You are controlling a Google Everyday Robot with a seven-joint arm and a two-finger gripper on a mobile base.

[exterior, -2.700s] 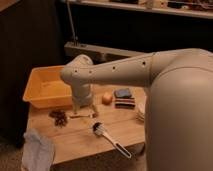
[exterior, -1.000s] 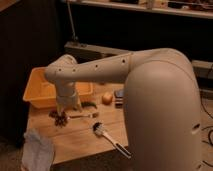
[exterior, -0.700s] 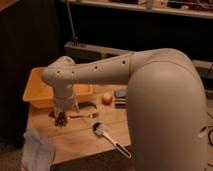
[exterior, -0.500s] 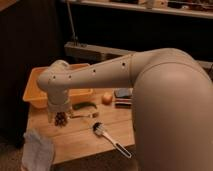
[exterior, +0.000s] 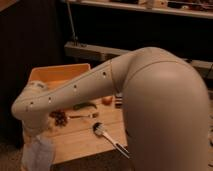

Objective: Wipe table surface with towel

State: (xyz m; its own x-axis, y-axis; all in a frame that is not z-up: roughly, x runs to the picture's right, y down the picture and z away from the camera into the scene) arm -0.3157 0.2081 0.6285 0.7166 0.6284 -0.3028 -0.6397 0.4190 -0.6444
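At the far left, the towel (exterior: 37,152) lies bunched at the near left corner of the table surface (exterior: 80,142). It is a soft, pale grey-blue cloth in loose folds, and part of it seems to droop over the edge. I judge it sits there so it can be picked up without reaching across the clutter.

The gripper (exterior: 34,134) hangs well above the towel's upper edge, at the low end of the arm (exterior: 75,92). Its jaws are spread wide with nothing between them, so the cloth is not yet taken. The arm is smooth beige shell dotted with small dark holes, and it slants down from upper right to put the tool over that corner.

Behind it, the yellow-orange bin (exterior: 57,72) stands at the back left, a hard-walled plastic rectangle. In front of the bin lies a dark reddish lumpy cluster (exterior: 60,118); I cannot tell what it is. Next comes a curved green piece (exterior: 85,106).

Further right, a long-handled dish brush (exterior: 107,139) lies diagonally on the pale planks, dark head toward the middle. A small orange round thing (exterior: 106,100) sits behind it, by the arm. These loose items will crowd any wiping stroke. The bulky rounded shoulder (exterior: 160,110) hides the right side.
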